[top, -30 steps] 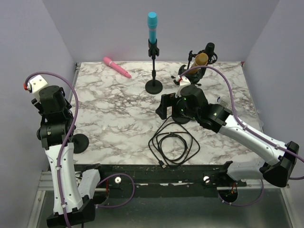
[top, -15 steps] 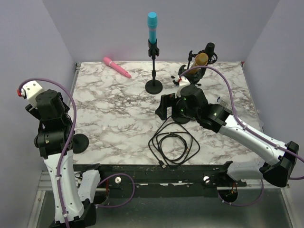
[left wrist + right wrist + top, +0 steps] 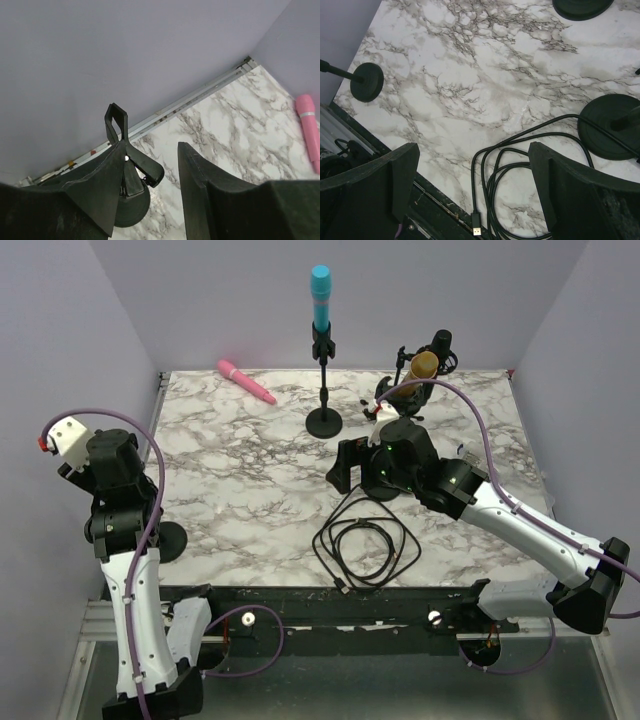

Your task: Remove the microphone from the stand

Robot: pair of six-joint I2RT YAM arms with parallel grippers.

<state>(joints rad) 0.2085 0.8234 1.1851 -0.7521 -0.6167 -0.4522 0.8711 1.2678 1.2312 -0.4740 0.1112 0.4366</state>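
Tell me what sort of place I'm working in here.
Probably a robot test cell, not a real studio: a marble-patterned table boxed in by bare lilac walls, with props set out, a blue microphone on a stand, a pink microphone lying loose, a coiled cable.

I'm getting bright, even overhead light; shadows are falling faint around the microphone stand (image 3: 324,422), everything near it reading sharp.

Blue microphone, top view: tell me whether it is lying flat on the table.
No, the blue microphone stands upright in the clip atop its stand, above the table.
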